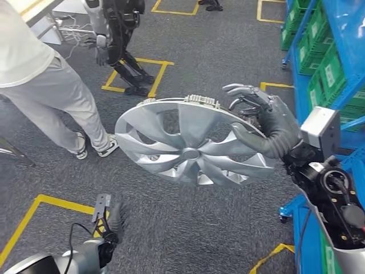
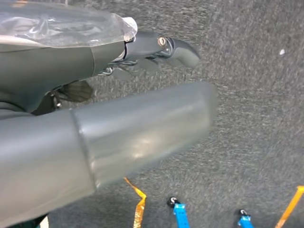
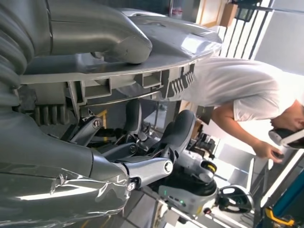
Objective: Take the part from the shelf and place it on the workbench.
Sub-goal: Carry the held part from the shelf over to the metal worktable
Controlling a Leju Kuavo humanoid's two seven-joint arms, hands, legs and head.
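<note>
The right hand [image 1: 267,123] is gripping a silver wheel cover [image 1: 194,145] by its right rim, thumb lying over the face and fingers [image 1: 241,89] reaching behind, holding it tilted in the air at the frame's centre above the grey carpet [image 1: 206,51]. The left hand [image 1: 113,220] is hanging low at lower left; in the left wrist view its fingers [image 2: 172,47] are extending with nothing between them. Green bins [image 1: 327,71] are sitting in the blue shelf [image 1: 344,23] at upper right. A person [image 1: 39,74] in light trousers is standing at upper left; the right wrist view is showing the cover's ribbed underside [image 3: 118,85].
</note>
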